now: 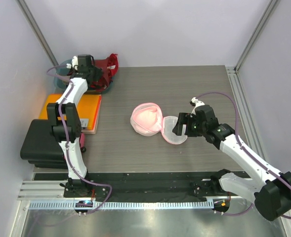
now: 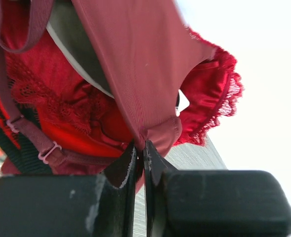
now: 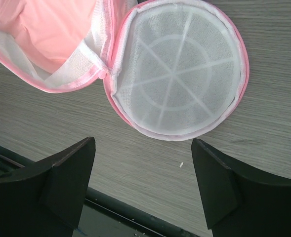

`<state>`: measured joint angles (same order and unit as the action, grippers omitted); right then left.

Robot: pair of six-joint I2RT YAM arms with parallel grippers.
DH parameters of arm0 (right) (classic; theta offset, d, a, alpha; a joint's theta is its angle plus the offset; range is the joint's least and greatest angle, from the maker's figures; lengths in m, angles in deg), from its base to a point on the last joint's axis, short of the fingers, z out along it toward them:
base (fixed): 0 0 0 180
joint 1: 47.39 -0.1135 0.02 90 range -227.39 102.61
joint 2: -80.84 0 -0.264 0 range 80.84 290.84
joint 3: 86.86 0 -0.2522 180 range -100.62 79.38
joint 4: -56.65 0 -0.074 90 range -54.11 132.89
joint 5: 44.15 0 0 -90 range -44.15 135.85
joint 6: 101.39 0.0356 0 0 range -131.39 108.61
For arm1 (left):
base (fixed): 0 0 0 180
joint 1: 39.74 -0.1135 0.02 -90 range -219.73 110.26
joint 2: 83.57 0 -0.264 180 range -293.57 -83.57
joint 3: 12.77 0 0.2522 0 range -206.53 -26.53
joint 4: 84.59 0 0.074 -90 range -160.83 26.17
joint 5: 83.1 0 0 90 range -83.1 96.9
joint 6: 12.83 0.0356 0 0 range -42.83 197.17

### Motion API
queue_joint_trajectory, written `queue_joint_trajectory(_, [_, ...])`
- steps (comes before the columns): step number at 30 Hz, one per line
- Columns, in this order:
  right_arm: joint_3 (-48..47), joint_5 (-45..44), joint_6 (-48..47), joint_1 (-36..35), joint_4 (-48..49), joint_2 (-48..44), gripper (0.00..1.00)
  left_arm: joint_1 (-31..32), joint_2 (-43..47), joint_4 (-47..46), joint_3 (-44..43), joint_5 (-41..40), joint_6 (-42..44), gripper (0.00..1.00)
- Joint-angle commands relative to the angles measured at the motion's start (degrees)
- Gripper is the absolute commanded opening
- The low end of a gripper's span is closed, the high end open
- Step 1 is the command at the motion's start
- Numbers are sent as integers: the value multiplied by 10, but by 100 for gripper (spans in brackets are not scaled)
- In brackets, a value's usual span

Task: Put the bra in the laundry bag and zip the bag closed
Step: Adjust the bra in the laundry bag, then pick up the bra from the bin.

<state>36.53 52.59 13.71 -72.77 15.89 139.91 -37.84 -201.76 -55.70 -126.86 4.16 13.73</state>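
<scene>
**Bag open mid-table; bra pinched at far left**

Found bag (image 1: pixel 146 118) unzipped at mid-table, with round lid (image 3: pixel 177 74) laid flat beside it, joined at one edge. Recorded white mesh, pink zip trim, a ring and spokes of stiffening in the lid, and pink lining inside the body. Located bra (image 2: pixel 145 64) well apart at the far-left corner: smooth dark red fabric with thin straps, above red garments in a teal bin (image 1: pixel 61 75). Noted left gripper (image 2: pixel 144 148) clamped on the bra's fabric. Noted right gripper (image 3: pixel 143 145) spread wide over the table just beside the lid, touching nothing. Logged orange folder (image 1: pixel 92 106) and black case (image 1: pixel 36 143) along the left edge. Observed grey wood-grain table (image 1: pixel 135 158), pale walls and metal corner posts.
</scene>
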Motion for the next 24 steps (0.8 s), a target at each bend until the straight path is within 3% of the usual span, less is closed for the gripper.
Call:
queue_joint_trajectory(1, [-21,-15,-15,-1,5,-16,85,0,95,-5,-7,-38,53,8])
queue_joint_trajectory(10, [-18,-23,-9,-2,-6,-34,94,-17,101,17,-103,26,104,6])
queue_joint_trajectory(24, [-22,-37,-8,-1,-26,-43,98,-58,109,37,-282,139,154,6])
